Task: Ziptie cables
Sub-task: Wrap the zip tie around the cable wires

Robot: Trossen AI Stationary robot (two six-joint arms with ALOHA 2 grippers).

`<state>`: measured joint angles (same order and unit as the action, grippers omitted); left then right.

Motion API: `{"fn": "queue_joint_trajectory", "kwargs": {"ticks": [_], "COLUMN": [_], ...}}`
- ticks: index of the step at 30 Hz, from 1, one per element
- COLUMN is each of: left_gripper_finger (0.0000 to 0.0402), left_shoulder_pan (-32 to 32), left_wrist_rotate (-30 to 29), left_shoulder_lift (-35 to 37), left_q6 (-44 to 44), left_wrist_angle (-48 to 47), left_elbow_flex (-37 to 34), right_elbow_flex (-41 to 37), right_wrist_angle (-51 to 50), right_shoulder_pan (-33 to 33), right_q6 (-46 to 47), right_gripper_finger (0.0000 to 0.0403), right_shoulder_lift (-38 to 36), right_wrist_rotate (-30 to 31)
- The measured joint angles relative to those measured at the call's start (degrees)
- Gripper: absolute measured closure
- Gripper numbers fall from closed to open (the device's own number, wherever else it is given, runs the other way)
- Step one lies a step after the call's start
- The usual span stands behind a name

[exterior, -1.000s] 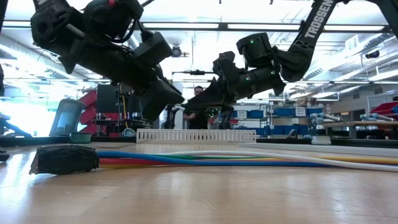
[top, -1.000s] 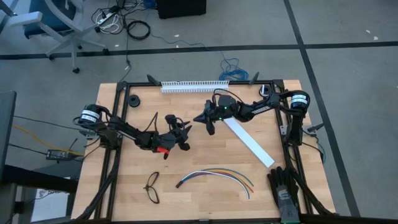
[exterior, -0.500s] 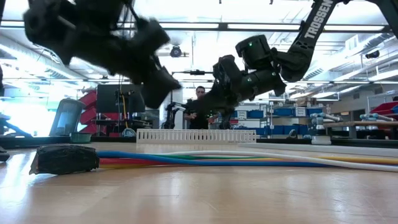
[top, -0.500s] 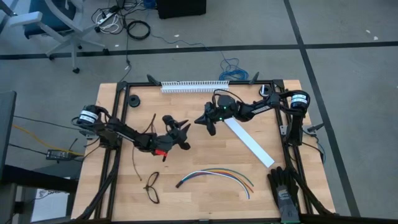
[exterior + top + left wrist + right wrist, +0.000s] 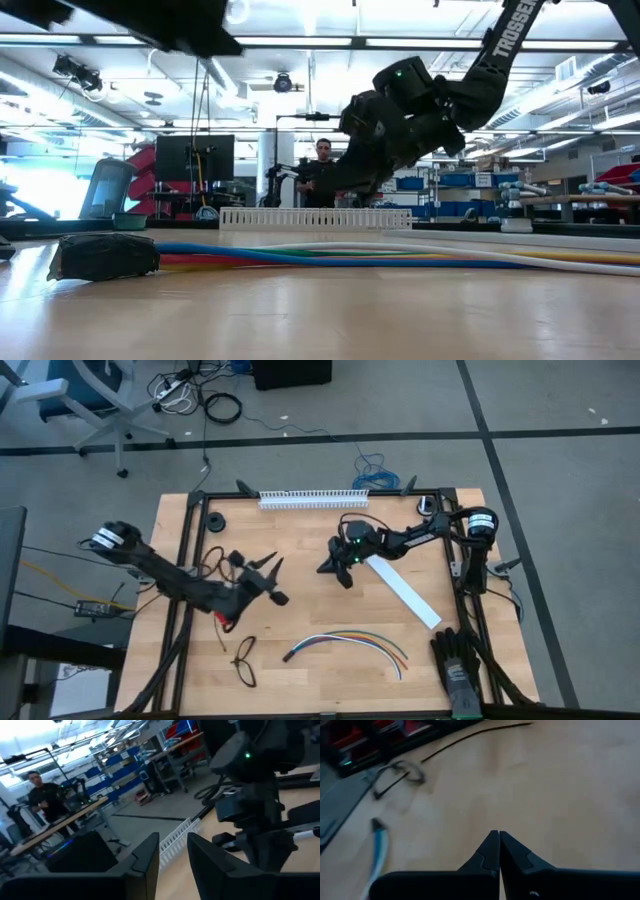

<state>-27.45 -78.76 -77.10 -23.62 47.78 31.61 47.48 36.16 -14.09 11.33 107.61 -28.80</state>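
The cables (image 5: 345, 641), a curved bundle of coloured wires, lie near the table's front edge with their dark end (image 5: 100, 256) toward the left. The ziptie (image 5: 475, 738), a thin dark strip, lies flat on the wood left of the glasses; it shows in the high view as a faint line (image 5: 222, 635). My left gripper (image 5: 274, 580) hangs high over the left-middle of the table, pointing level, open with nothing between its fingers (image 5: 150, 857). My right gripper (image 5: 335, 570) hovers over the middle of the table, slanting down, shut and holding nothing (image 5: 495, 838).
Black thin-framed glasses (image 5: 245, 660) lie left of the cables' dark end. A wide white strip (image 5: 400, 588) lies slantwise at the right. A white toothed rail (image 5: 310, 498) runs along the far edge, and a black glove (image 5: 455, 660) sits at the front right corner.
My left gripper has risen and drawn back toward the table's left edge, rolling as it went; in the low view it has climbed almost out of the picture. My right gripper has tipped a little further down and stays shut. The cables have not moved.
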Motion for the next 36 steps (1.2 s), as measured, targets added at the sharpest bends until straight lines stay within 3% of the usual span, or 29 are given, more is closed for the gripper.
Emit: {"fn": "queue_joint_trajectory", "kwargs": {"ticks": [4,11,14,18,22,26,31,36], "left_gripper_finger": [0.0292,0.0292,0.0292,0.0296,0.0310,0.0322,0.0328,0.0328], "left_shoulder_pan": [-5.65,-15.62,-18.57,-19.03,-14.91,-9.57,-4.84,-3.71], "left_wrist_rotate": [-10.24,-11.05,-4.82,10.08,23.46,33.97,36.96,37.12], "left_shoulder_lift": [3.67,9.09,9.31,9.33,8.61,7.13,7.75,14.77], "left_q6": [0.02,3.54,7.58,21.29,37.51,42.66,43.45,44.34], "left_wrist_angle": [-0.17,0.03,-2.34,-13.17,-26.20,-31.83,-33.56,-32.04], "left_elbow_flex": [-0.16,-0.15,-0.15,-0.15,-0.18,-0.23,-3.35,-10.42], "right_elbow_flex": [0.01,0.01,-0.01,0.01,0.01,0.86,6.01,12.04], "right_wrist_angle": [0.05,3.91,7.64,10.50,11.15,11.24,6.09,-4.23], "right_shoulder_pan": [3.04,6.15,6.96,7.75,8.09,8.09,9.21,10.43], "right_q6": [-1.79,-3.89,-3.84,-3.52,-3.52,-3.43,-4.36,-10.91], "right_gripper_finger": [0.0403,0.0403,0.0403,0.0403,0.0403,0.0403,0.0403,0.0403], "right_shoulder_lift": [-0.02,0.00,0.00,0.00,0.00,0.00,0.00,0.00], "right_wrist_rotate": [0.11,0.85,0.94,0.98,3.09,3.24,1.51,1.57]}}
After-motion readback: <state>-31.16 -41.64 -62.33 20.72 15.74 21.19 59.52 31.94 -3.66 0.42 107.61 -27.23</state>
